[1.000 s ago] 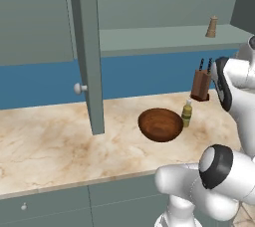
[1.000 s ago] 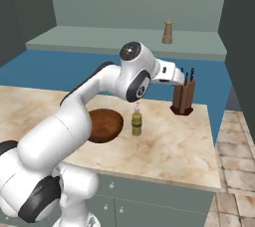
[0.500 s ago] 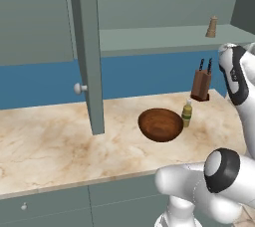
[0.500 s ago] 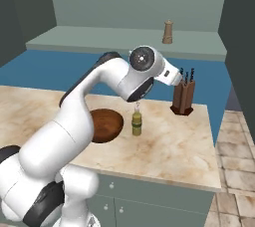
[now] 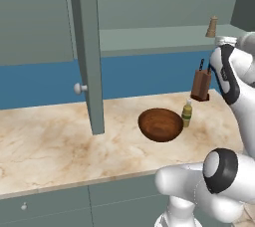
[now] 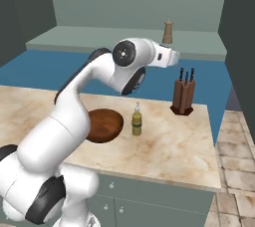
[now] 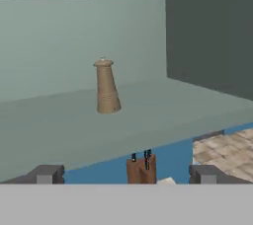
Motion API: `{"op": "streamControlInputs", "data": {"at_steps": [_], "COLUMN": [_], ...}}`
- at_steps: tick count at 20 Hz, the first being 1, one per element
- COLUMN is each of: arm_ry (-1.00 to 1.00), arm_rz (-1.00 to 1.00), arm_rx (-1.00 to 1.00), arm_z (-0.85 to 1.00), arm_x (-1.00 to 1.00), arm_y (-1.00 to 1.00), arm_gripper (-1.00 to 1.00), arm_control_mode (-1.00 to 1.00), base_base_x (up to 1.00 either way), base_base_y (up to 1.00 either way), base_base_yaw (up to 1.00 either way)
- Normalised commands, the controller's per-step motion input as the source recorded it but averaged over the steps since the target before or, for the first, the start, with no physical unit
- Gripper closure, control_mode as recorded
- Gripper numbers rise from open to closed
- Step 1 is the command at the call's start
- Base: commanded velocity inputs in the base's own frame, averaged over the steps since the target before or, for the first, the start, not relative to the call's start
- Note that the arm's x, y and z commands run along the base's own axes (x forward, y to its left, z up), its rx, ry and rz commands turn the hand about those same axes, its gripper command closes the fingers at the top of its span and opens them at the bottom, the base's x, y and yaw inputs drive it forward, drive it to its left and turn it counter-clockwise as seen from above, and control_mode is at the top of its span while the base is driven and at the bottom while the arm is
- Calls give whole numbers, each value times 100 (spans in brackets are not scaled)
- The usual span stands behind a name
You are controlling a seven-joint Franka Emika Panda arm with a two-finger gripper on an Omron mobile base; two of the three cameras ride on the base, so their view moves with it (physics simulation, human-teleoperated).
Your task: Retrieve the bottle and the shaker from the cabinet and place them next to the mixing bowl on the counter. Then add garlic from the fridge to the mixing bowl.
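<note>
The bottle (image 6: 136, 123) is now standing by the mixing bowl (image 6: 103, 125) on the tabletop (image 6: 169, 146); the raised fingers (image 7: 126, 174), wide and empty, are being aimed at the shaker (image 7: 106, 87).

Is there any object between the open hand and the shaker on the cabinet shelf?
Nothing visible. In the hand view the shaker stands alone on the bare cabinet shelf, straight ahead of the open hand.
</note>
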Motion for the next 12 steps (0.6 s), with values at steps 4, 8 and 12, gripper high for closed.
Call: {"op": "streamControlInputs", "data": {"at_steps": [4, 8, 12], "arm_ry": [23, 9, 4], "arm_rz": [-12, -7, 0], "arm_rx": [-14, 1, 16], "arm_z": [79, 23, -1], "arm_x": [32, 31, 29], "arm_y": [0, 5, -9], "arm_gripper": [-100, -100, -100], "arm_control_mode": [-100, -100, -100], "base_base_x": [0, 0, 0], "base_base_y": [0, 0, 0], "base_base_yaw": [0, 0, 0]}}
